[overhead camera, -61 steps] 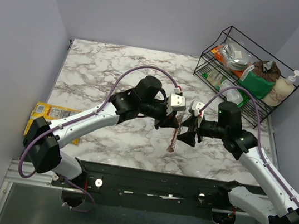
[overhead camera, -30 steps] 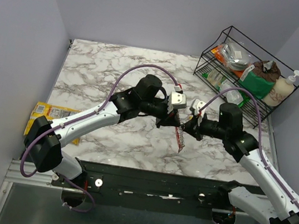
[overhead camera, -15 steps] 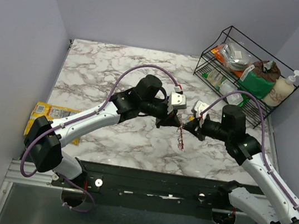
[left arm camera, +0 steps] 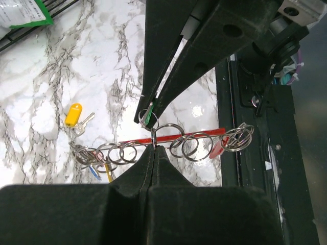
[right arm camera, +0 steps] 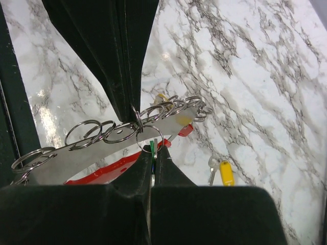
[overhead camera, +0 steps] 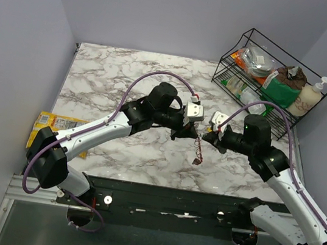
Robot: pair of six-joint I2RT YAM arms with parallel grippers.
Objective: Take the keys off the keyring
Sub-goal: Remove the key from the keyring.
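Left gripper (left arm camera: 154,150): jaws clenched on the keyring (left arm camera: 173,137), pinching it about mid-length, from the edge opposite the right gripper.

Right gripper (right arm camera: 152,150): jaws clenched on the green key (left arm camera: 148,118). The green tag shows between its fingertips. That key's split ring is still looped on the keyring, right next to the left gripper's pinch point.

Keyring is held in the air above the marble table (overhead camera: 108,77), between the two grippers, near the front-centre of the table. In the top view it hangs down from the grip point. It has a red part and a grey metal strip.

A row of split rings (left arm camera: 127,151) is threaded along the strip. A cluster of keys (left arm camera: 97,171) with blue and yellow bits sits at one end, too small to count.

One yellow key (left arm camera: 74,114) is off the keyring. It lies flat on the table, well apart from both grippers.

A yellow snack packet (overhead camera: 52,123) lies on the table's left edge, partly under the left arm.
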